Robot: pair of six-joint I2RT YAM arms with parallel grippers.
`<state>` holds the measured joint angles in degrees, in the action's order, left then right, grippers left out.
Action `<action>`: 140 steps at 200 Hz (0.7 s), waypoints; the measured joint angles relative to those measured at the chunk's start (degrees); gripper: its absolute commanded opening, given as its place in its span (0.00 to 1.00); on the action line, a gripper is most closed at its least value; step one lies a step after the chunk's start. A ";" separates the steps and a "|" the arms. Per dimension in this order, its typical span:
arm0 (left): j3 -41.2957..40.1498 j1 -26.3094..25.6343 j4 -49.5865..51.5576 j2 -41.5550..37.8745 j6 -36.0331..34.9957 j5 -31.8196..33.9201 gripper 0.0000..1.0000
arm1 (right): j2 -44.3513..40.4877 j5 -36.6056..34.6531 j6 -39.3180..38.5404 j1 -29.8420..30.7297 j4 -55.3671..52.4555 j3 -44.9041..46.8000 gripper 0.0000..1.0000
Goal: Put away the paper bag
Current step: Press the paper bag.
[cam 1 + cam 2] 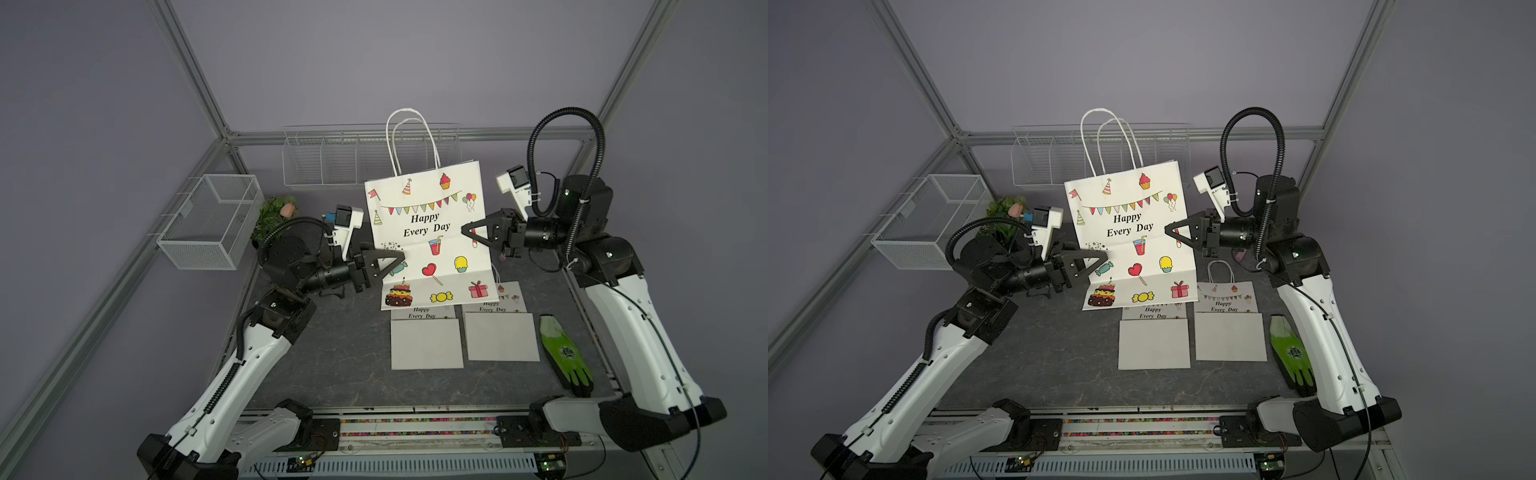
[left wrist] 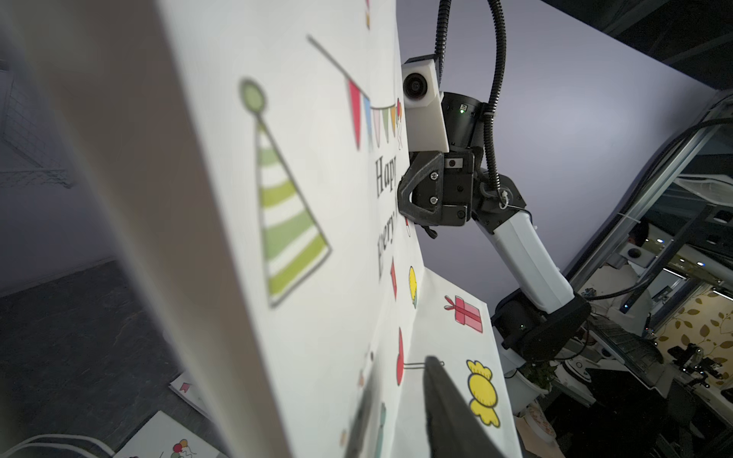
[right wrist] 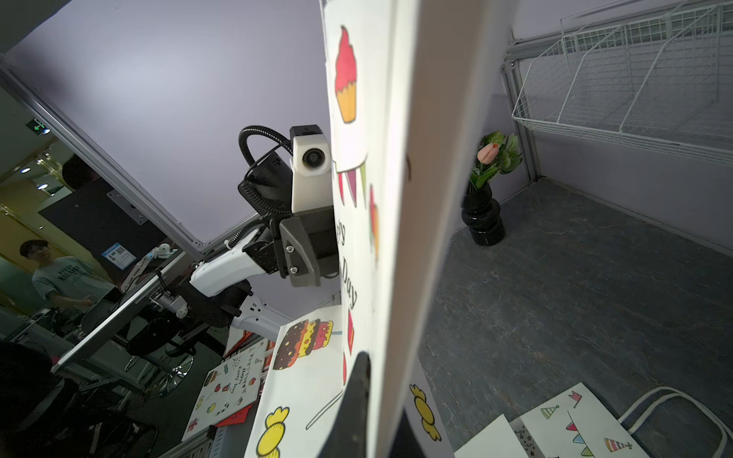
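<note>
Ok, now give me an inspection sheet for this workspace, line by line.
Surface: dark marbled table, flat.
Job's things: paper bag stands upright, handles up, bottom flap folded forward.
Clutter: two folded bags lying flat in front; green glove beside them; flower vase at the back.
Claws: left claw open around one bag edge; right claw shut on the opposite edge.
Cables: black hose loops above the right arm; another on the left arm.
Surroundings: mesh basket and wire rack on the frame; purple walls.

White paper bag (image 1: 430, 237) with colourful party prints; green-and-black glove (image 1: 563, 353).
</note>
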<state>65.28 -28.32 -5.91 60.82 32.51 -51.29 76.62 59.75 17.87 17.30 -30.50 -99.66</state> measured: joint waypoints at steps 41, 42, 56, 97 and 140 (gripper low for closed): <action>0.00 -0.22 0.26 0.00 0.50 -0.17 0.41 | -1.53 -1.03 3.91 0.07 5.55 3.50 0.07; 0.00 -0.24 0.24 0.00 0.42 -0.15 0.40 | -1.60 -1.05 4.09 0.07 5.68 3.63 0.07; 0.00 -0.44 0.22 0.00 0.13 -0.22 0.25 | -1.73 -1.05 4.92 0.09 6.84 4.07 0.07; 0.07 -0.68 0.48 0.00 -0.07 -0.57 0.01 | -1.73 -0.87 6.16 0.48 8.55 4.11 0.07; 1.07 -0.68 3.17 -0.11 -1.27 -1.11 0.00 | -1.75 0.09 5.29 0.46 7.45 4.13 0.26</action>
<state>66.35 -28.99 -2.74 60.71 31.24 -52.40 74.87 59.83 23.16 17.76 -23.05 -95.53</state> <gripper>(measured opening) 0.046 0.164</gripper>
